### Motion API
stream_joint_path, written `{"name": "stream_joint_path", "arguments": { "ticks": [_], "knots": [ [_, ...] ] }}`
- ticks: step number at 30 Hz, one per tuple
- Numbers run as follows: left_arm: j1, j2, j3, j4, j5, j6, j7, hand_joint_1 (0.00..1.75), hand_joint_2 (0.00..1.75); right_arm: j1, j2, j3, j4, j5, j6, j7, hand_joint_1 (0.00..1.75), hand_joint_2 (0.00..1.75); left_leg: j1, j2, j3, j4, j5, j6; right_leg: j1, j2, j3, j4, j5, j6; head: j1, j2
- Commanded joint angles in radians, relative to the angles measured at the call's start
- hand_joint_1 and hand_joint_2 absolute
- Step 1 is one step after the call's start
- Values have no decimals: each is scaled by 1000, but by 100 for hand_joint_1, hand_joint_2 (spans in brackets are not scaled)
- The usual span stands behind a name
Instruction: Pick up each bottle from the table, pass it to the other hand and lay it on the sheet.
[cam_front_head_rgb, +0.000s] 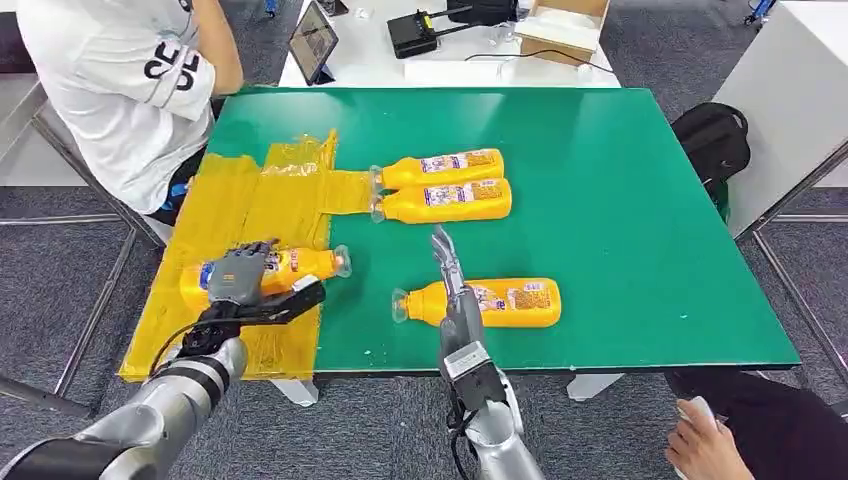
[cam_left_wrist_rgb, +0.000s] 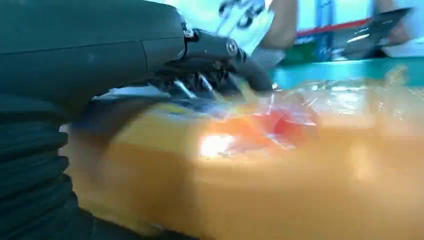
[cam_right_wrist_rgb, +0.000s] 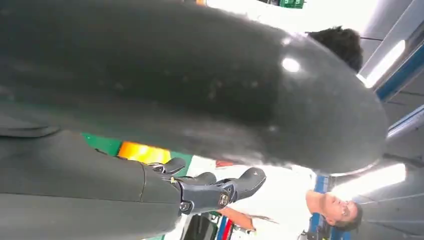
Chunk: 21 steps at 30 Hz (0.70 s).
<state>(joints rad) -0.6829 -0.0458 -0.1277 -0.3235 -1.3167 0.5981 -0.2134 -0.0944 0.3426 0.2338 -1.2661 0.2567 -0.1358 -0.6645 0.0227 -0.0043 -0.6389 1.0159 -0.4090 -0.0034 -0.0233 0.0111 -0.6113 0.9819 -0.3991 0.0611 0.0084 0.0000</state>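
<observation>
One bottle (cam_front_head_rgb: 265, 270) lies on its side on the yellow sheet (cam_front_head_rgb: 240, 205) at the lower left of the head view, cap toward the middle of the frame. The left hand (cam_front_head_rgb: 240, 272) rests over its label end, fingers curled across the body, so it looks held and not yet let go; the left wrist view shows blurred orange plastic right under the fingers (cam_left_wrist_rgb: 220, 50). That would make this bottle nearly delivered.

Three more are left on the green table (cam_front_head_rgb: 640, 200): the nearest bottle (cam_front_head_rgb: 495, 302) at lower centre, and a pair of bottles (cam_front_head_rgb: 440, 185) side by side at upper centre, their caps touching the sheet's edge.

The right hand (cam_front_head_rgb: 446, 262) stands over the nearest bottle with fingers straight and together, gripping nothing, likely next to pick.

A person in a white shirt (cam_front_head_rgb: 120, 80) sits at upper left.
</observation>
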Motion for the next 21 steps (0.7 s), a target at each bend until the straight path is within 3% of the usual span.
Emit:
{"name": "stream_joint_path", "arguments": {
  "ticks": [1,8,15,21],
  "knots": [
    [-20,-34,229,37,118,-42,-114,0,175,-32,7,-49,87,-62,-35,-34,0,0,0,0,3,-1,-1,1,1,-1,3,-1,-1,-2,0,0],
    [-15,-44,269,29,144,-43,-159,0,175,-43,7,-84,123,-92,-31,-34,0,0,0,0,3,-1,-1,1,1,-1,3,-1,0,-2,0,0],
    [-19,-60,337,-9,231,-102,-318,0,175,-65,7,-113,177,-122,-19,-20,0,0,0,0,8,-1,-2,2,1,-2,8,-2,-2,-4,0,0],
    [-54,-74,395,-65,329,-236,-406,0,175,-79,7,-132,199,-135,-11,-18,0,0,0,0,2,0,0,1,1,-1,2,0,-1,-2,0,0]
  ]
}}
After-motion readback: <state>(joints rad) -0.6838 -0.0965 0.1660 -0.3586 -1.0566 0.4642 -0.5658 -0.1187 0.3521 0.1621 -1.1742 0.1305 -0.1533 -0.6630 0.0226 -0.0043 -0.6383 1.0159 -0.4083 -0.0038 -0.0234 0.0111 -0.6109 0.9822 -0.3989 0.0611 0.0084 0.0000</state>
